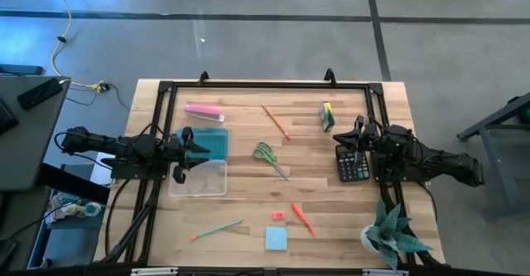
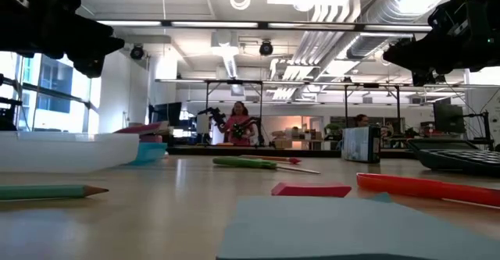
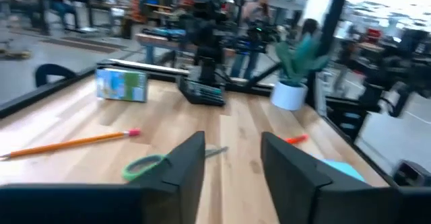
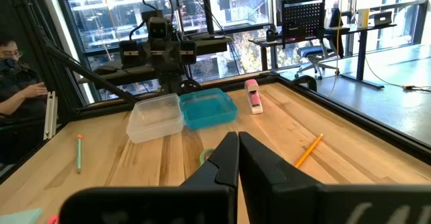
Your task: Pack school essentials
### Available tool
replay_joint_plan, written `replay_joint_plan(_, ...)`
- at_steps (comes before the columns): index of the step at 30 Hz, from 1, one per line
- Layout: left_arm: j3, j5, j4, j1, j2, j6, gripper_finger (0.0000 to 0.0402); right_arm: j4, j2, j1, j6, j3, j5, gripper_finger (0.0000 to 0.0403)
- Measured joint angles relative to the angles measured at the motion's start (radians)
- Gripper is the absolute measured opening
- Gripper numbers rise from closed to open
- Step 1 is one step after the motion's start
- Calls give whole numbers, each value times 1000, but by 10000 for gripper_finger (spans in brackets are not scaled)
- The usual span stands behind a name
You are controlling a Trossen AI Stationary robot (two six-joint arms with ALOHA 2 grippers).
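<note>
Wood tabletop (image 1: 248,201): blue pad (image 1: 277,239), eraser (image 1: 278,215), red pen (image 1: 302,219) and green pencil (image 1: 217,229) lie along the near edge.
Mid table: scissors (image 1: 270,157); wooden pencil (image 1: 276,122) beyond.
Left gripper (image 1: 180,152): part open, empty, above the teal tray beside the clear box.
Right gripper (image 1: 348,146): closed, empty, over the calculator (image 1: 354,165).
Next step, likely: reach for the scissors, fingers wide, square across the handles.
</note>
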Motion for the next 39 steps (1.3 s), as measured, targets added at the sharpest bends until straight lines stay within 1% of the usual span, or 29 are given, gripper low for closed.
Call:
replay_joint_plan(2,0,0,4,0,0,-18,159,0,0,0,0,0,0,0)
replay_joint_plan(5,0,25,3,-1,0,-41,170,0,0,0,0,0,0,0)
replay_joint_plan(10,0,66,65,-1,0,-29,172,0,0,0,0,0,0,0)
replay_joint_plan(13,8,73,123,-1,0,-50,172,0,0,0,0,0,0,0)
replay_joint_plan(16,56,70,116,-1,7,-54,172,0,0,0,0,0,0,0)
replay_joint_plan(20,151,72,90,0,55,-78,172,0,0,0,0,0,0,0)
replay_joint_plan(24,271,75,-20,-1,143,-77,172,0,0,0,0,0,0,0)
replay_joint_plan(28,402,16,-177,-1,250,-77,172,0,0,0,0,0,0,0)
replay_joint_plan(30,466,3,-261,0,309,-77,172,0,0,0,0,0,0,0)
replay_joint_plan(35,605,5,-454,-4,451,-93,172,0,0,0,0,0,0,0)
replay_joint_plan(39,687,31,-577,-53,562,-136,172,0,0,0,0,0,0,0)
